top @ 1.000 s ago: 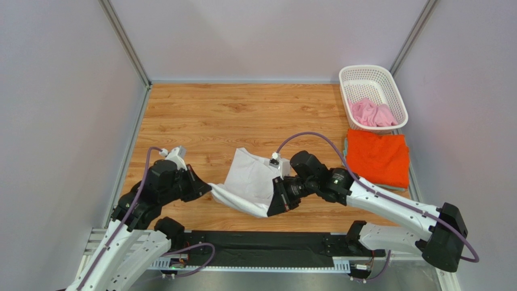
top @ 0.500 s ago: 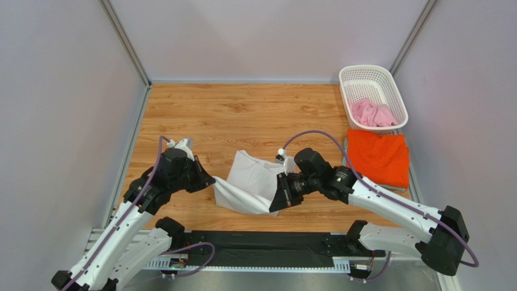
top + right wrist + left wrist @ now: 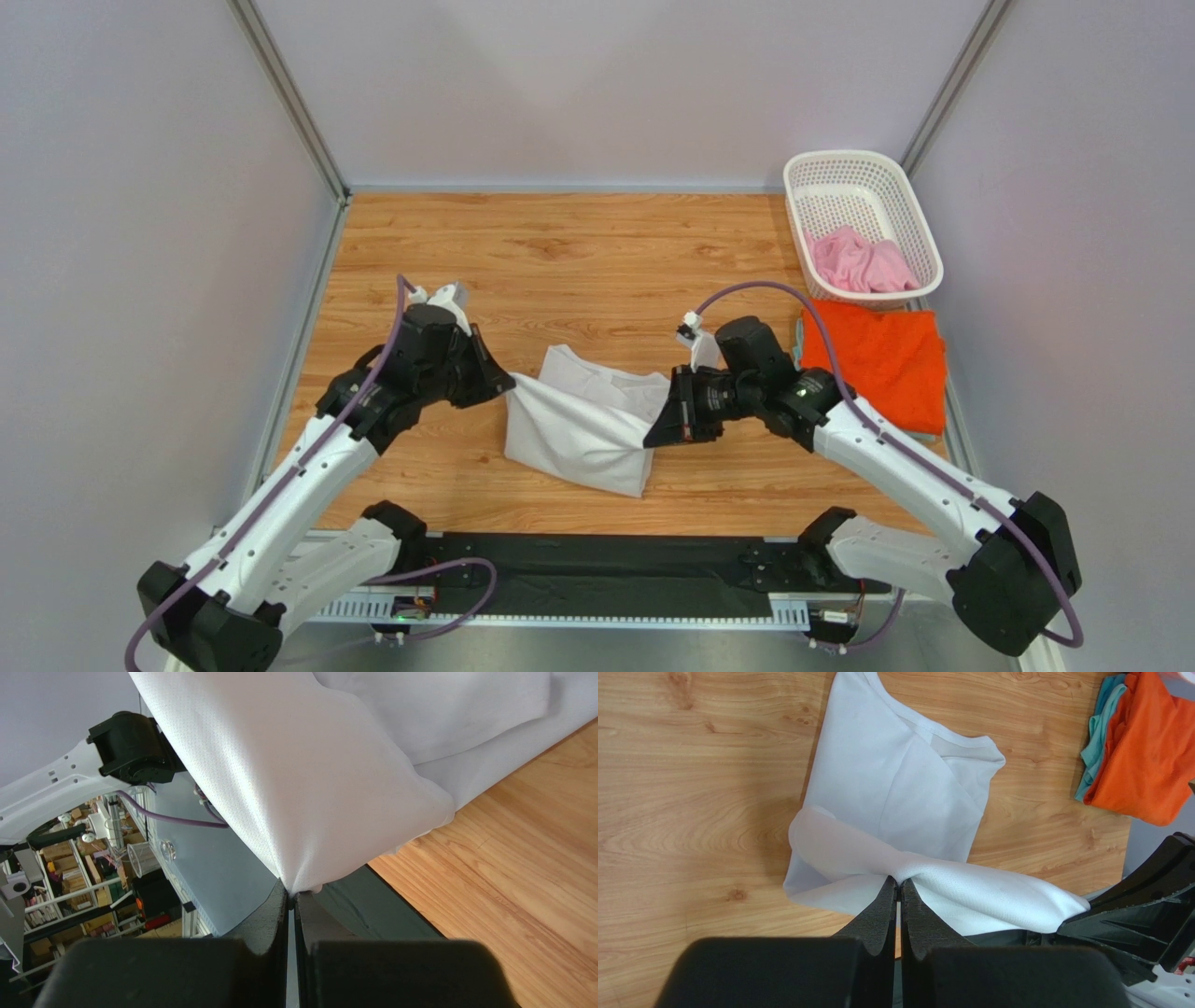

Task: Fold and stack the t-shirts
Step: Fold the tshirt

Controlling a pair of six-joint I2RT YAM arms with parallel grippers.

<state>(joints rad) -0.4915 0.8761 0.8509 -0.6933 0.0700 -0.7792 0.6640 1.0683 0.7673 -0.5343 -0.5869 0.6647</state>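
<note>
Item, white t-shirt (image 3: 582,420): I am holding it with both grippers, near the middle of the wooden table (image 3: 561,266), between my two arms. My left gripper (image 3: 899,882) is pinching a fold of its cloth, jaws pressed fully together with only fabric between them. My right gripper (image 3: 290,892) is clamping another corner of the same shirt, jaws likewise closed tight on the cloth. The edge stretched between my grippers is hanging raised off the wood, while the collar end is lying flat on the table beyond it. Item, orange t-shirt (image 3: 877,364): it is lying folded on the right side of the table, well apart from the white one, and resting on a teal cloth (image 3: 1097,742). Item, pink t-shirt (image 3: 859,262): it is sitting crumpled inside the white lattice basket (image 3: 859,158) at the far right corner, just beyond the orange one.
</note>
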